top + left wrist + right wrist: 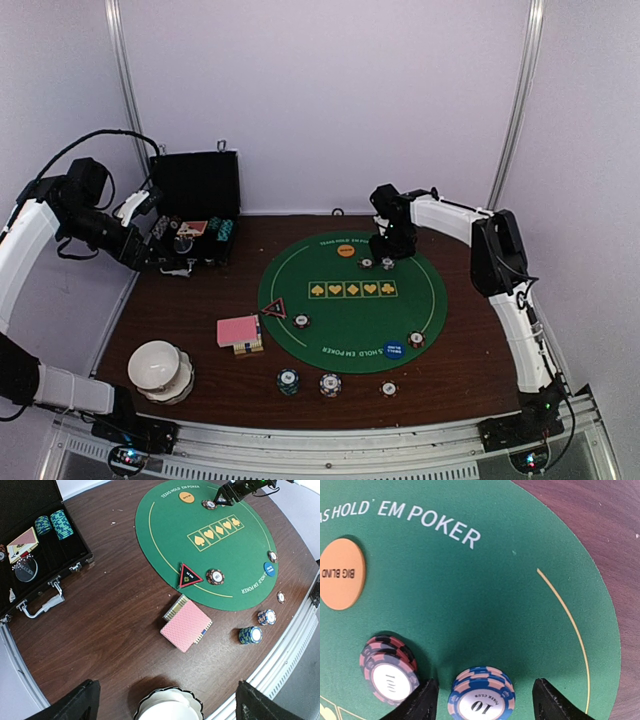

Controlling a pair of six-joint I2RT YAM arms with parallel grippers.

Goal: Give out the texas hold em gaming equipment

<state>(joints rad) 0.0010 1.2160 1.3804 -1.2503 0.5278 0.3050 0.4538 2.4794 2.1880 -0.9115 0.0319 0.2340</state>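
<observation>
Bottom centre, we see a blue chip marked 10 on the green mat, between the right gripper's spread fingers, touching neither. Lower left sits a dark-red chip stack; at the left edge, the orange button.

Setting: robotics lab test cell. Plain white panels close the back and sides, framed by metal uprights. Left arm and right arm are bolted to an aluminium rail at frame bottom. Exposed cable upper left. Dark wood desk.
</observation>
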